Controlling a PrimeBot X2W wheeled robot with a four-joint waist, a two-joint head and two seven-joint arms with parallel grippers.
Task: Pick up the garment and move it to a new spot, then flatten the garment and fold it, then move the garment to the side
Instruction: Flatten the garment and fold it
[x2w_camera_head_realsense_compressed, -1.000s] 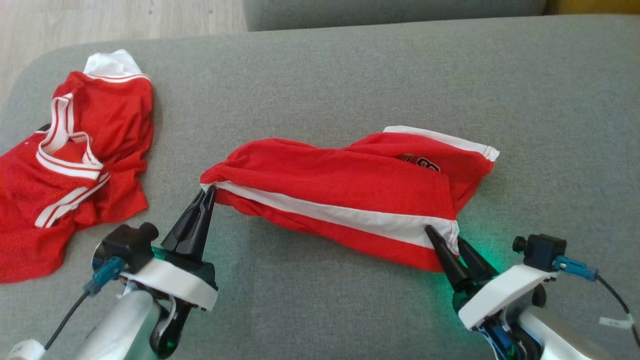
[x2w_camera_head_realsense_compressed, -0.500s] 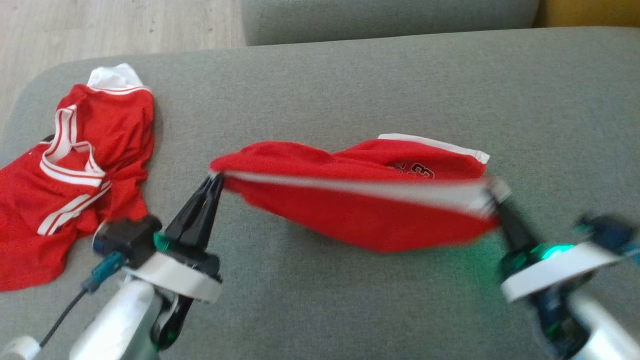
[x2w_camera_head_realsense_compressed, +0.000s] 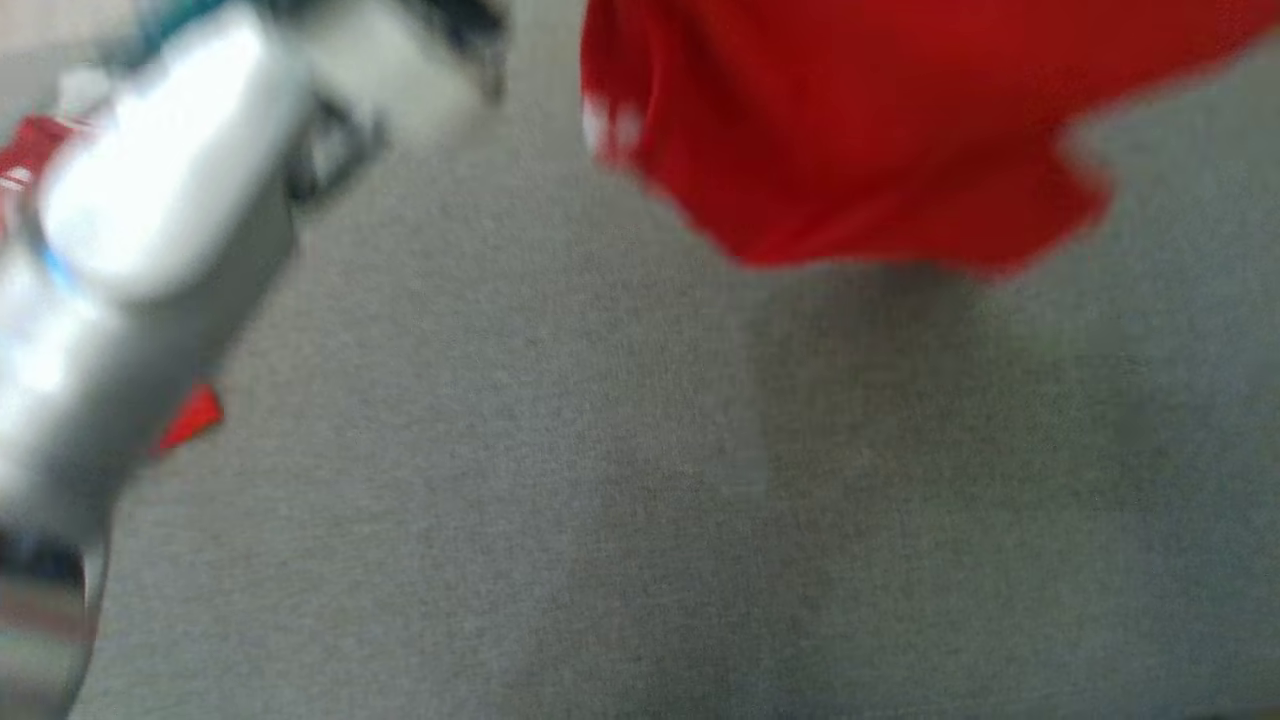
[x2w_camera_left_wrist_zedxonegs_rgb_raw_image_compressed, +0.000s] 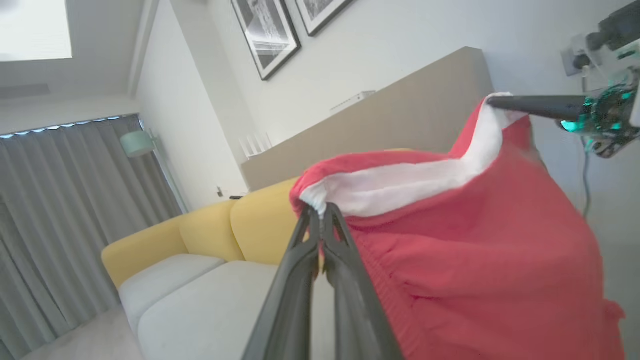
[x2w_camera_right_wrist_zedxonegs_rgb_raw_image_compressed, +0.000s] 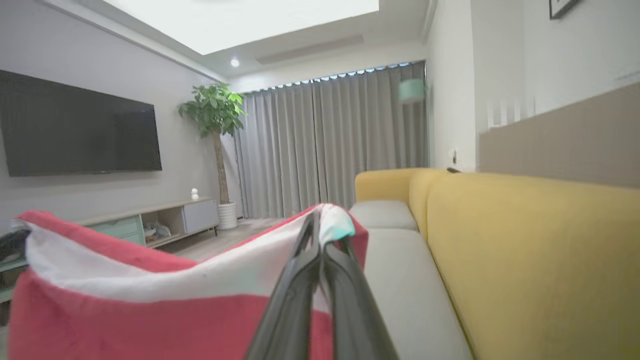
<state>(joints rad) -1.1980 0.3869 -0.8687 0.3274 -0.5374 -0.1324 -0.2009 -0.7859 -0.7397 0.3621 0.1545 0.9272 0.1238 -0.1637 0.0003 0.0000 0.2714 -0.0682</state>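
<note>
Holds garment (x2w_camera_head_realsense_compressed: 850, 130) aloft above grey seat (x2w_camera_head_realsense_compressed: 600, 520) w/ left gripper (x2w_camera_left_wrist_zedxonegs_rgb_raw_image_compressed: 320, 214) & right gripper (x2w_camera_right_wrist_zedxonegs_rgb_raw_image_compressed: 318, 224) each clenched on an end of white band (x2w_camera_left_wrist_zedxonegs_rgb_raw_image_compressed: 400, 187), mid pick-&-move step; next prob needs carrying across seat & lowering taut.

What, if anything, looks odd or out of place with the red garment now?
Nothing looks damaged. The red garment hangs above the sofa, sagging and bunched between the left end effector and the right end effector, both shut on its white band. The head view is heavily blurred.
</note>
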